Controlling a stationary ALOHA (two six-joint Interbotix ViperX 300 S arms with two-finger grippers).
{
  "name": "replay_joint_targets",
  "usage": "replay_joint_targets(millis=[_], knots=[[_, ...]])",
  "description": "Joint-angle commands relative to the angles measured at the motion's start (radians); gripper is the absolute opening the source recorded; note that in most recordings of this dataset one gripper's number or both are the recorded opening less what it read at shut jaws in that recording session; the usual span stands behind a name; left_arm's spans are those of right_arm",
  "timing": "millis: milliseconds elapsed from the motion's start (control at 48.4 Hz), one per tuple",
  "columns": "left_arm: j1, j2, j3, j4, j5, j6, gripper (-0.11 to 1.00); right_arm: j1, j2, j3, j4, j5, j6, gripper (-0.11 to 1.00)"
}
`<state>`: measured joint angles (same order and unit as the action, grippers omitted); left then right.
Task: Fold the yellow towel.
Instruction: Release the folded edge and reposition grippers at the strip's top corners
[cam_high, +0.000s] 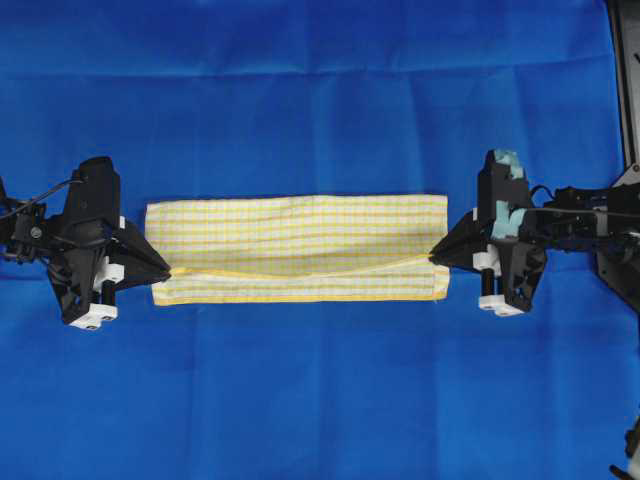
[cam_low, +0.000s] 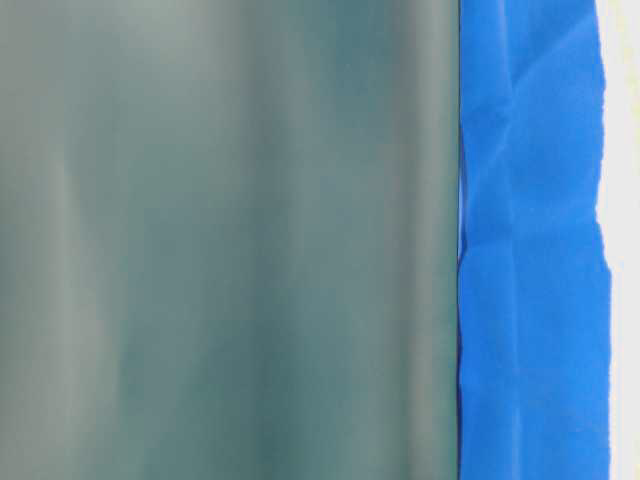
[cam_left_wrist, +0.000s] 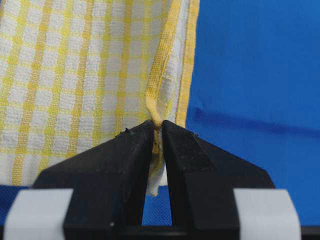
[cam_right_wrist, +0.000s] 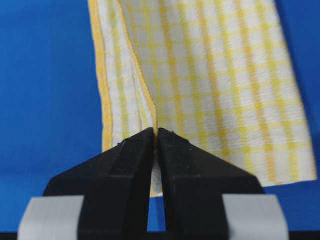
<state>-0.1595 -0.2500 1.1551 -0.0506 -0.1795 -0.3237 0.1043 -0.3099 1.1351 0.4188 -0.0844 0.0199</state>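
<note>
Nearest us, along the towel's (cam_high: 300, 235) near side, a strip of the lower layer and its yellow hem (cam_high: 300, 298) stay uncovered, so the fold is not yet square. At each short end we pinch the folded-over edge: our left gripper (cam_high: 167, 270) is closed tight on the hem at the left, and our right gripper (cam_high: 432, 254) is clamped on it at the right. The wrist views show cloth squeezed between both pairs of fingertips. To do this well, we should carry both ends together toward the near hem, keeping the edge taut and level, since it sags slightly left. Farther back, the towel lies flat mid-table on the blue cloth (cam_high: 320, 90).
</note>
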Motion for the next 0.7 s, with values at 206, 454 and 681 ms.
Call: replay_joint_targets(millis=[206, 454, 681], knots=[[-0.005, 0.009, -0.023, -0.002, 0.002, 0.008, 0.06, 0.028, 0.005, -0.02, 0.005, -0.008, -0.003, 0.03], [0.002, 0.003, -0.021, -0.002, 0.02, 0.006, 0.21, 0.048, 0.005, -0.025, 0.011, -0.006, -0.003, 0.2], [0.012, -0.043, -0.025, 0.005, 0.048, 0.017, 0.77, 0.046, -0.032, -0.038, -0.009, 0.012, -0.02, 0.83]])
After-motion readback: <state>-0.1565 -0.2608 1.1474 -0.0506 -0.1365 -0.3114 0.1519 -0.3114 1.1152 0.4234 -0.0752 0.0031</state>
